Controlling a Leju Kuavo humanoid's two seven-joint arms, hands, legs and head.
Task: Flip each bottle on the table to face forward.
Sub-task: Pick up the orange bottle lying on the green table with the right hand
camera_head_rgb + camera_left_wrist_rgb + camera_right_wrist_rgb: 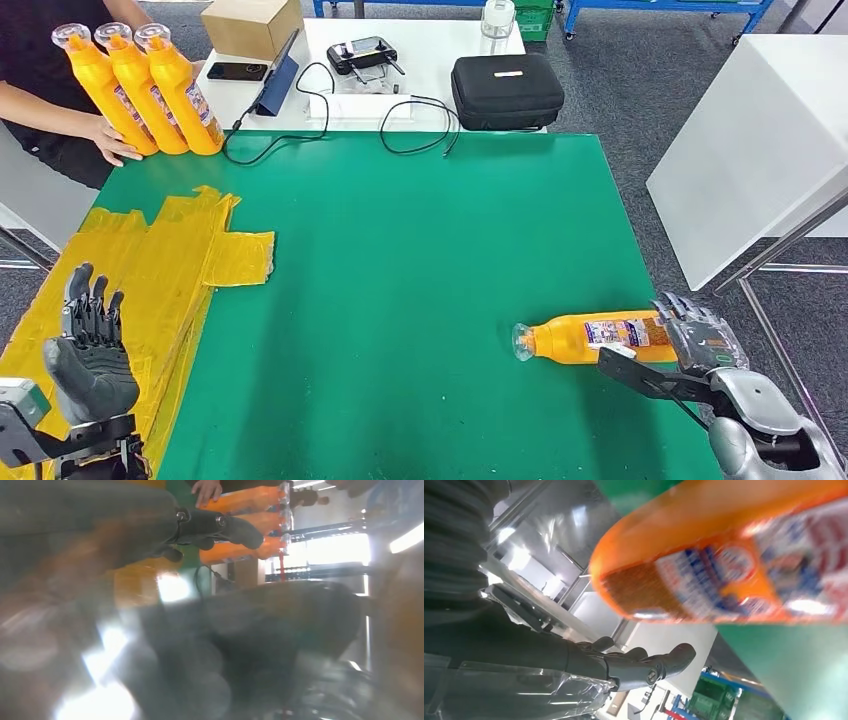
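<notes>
While my right hand (705, 338) is open at the lying bottle (590, 338) near the tabletop's (400, 250) right edge, my left hand (90, 345) hangs released.

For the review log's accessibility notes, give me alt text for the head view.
An orange bottle lies on its side near the right edge of a green table, cap pointing left, with the right hand at its base. The left hand hovers open over yellow tape, and at the far left corner a person's hand steadies three upright bottles.
</notes>
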